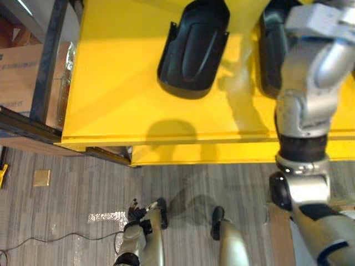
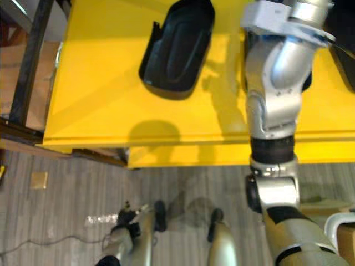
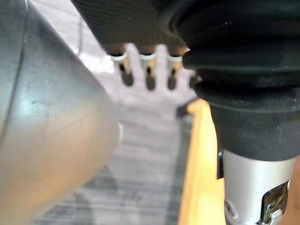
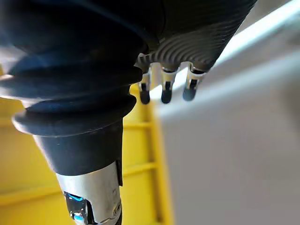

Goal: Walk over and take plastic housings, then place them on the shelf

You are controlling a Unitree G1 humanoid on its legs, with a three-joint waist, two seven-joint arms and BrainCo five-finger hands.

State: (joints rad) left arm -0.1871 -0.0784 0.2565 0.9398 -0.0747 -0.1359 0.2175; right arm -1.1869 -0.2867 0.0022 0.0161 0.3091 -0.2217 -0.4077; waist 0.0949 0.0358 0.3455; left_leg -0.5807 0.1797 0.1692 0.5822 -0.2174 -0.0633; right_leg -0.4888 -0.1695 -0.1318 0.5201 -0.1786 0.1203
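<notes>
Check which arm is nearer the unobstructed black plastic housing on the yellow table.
Right. Right arm reaches over the yellow table beside the black housing; left hand hangs low, short of its front edge.

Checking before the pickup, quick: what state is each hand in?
Left hand: open, holding nothing.
Right hand: open, holding nothing.
</notes>
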